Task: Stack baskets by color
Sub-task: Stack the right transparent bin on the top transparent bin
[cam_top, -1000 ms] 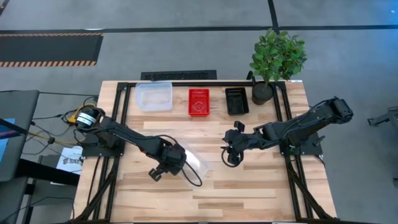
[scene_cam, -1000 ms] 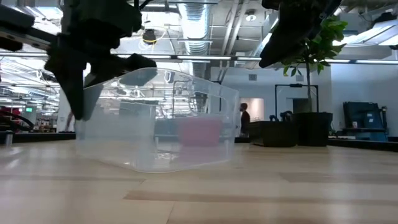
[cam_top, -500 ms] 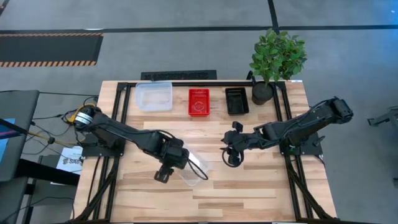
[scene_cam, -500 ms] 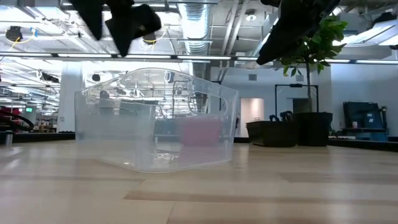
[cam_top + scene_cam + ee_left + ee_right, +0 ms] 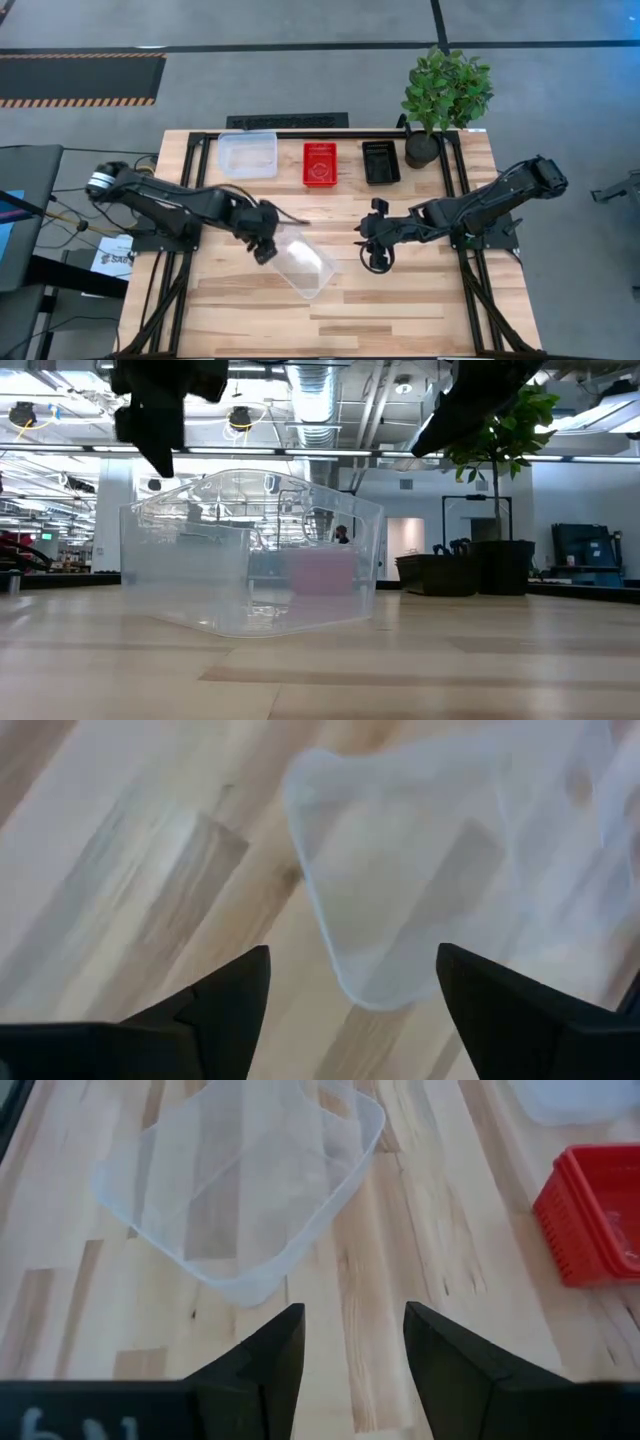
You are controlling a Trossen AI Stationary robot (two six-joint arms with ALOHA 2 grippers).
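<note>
While the left end effector (image 5: 264, 243) hovers with fingers spread, the clear basket (image 5: 302, 262) lies free on the surface (image 5: 400, 310) just beside it; the right end effector (image 5: 371, 247), also spread, waits well apart.

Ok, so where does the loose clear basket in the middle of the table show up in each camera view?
High view: clear basket lies skewed, left of centre, just off the left gripper.
Low view: it fills the left-centre foreground.
Left wrist view: it sits beyond the open jaws.
Right wrist view: it sits ahead of the jaws.
Shared landmark: the red basket, also in the right wrist view.
</note>
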